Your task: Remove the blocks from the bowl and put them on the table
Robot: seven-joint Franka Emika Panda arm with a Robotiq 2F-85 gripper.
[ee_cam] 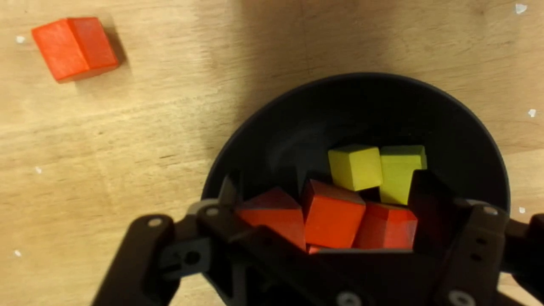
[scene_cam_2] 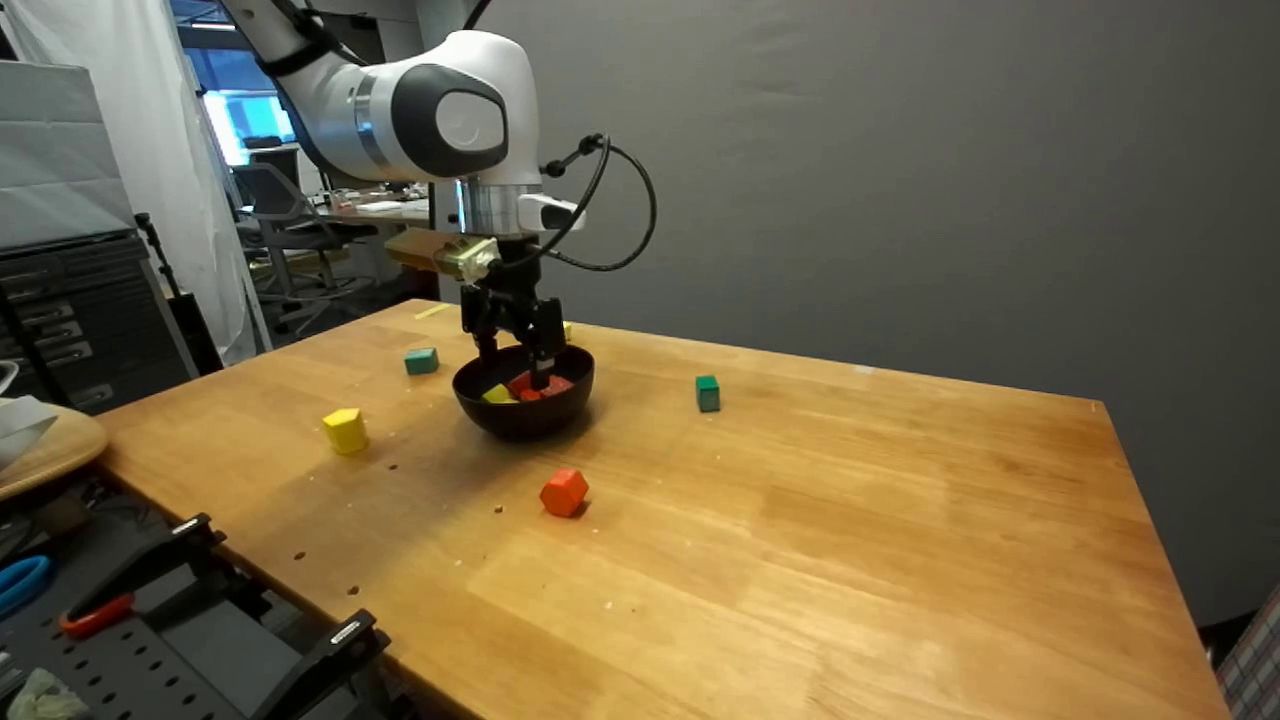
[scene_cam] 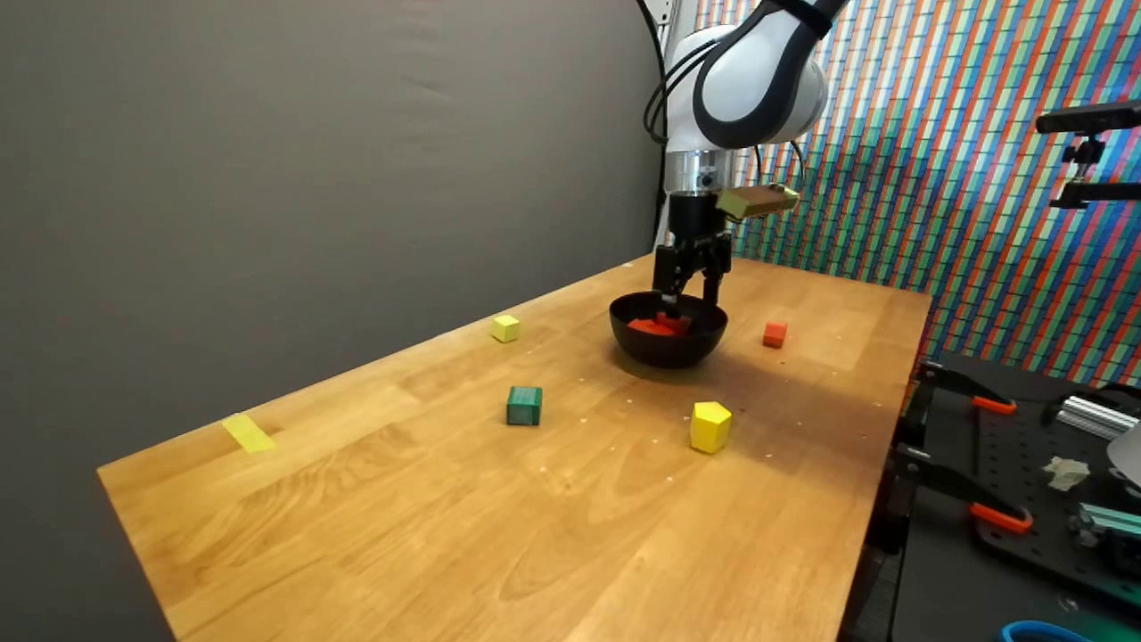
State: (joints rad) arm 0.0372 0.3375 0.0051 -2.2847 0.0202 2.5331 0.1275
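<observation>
Gripper (scene_cam_2: 515, 362) points down over the black bowl (scene_cam_2: 520, 424), fingers (scene_cam_2: 541, 378) well apart; in both exterior views one fingertip looks to be down inside the bowl. Can't tell if either touches a block. Bowl sits right under the tool on the wood-grain table (scene_cam_2: 850, 520). Contents per wrist view: row of three in the gap between the fingers, left red block (ee_cam: 284, 219) partly hidden by the gripper, middle red block (ee_cam: 333, 223) next to it, right red block (ee_cam: 399, 231) beside that. A red patch (ee_cam: 315, 249) shows below them, mostly covered by the gripper, too little to identify. Just up-frame of that row, inner yellow block (ee_cam: 355, 168) and outer yellow block (ee_cam: 395, 174) sit side by side, the outer one partly behind a finger. On the table around the tool: red prism (ee_cam: 75, 49) up and left of the gripper in the wrist view, well apart from the bowl; yellow pentagonal prism (scene_cam: 710, 427) on the camera side of the gripper in an exterior view, with small yellow cube (scene_cam: 505, 328) and teal-green block (scene_cam: 524, 406) left of the gripper there; dark green block (scene_cam_2: 708, 393) right of the gripper in an exterior view. Yellow tape strip (scene_cam: 249, 433) well left of the gripper in an exterior view. White robot arm (scene_cam_2: 440, 115) hangs above the tool. Black-and-orange clamps (scene_cam: 963, 486) past the table edge, right of the gripper in an exterior view.
</observation>
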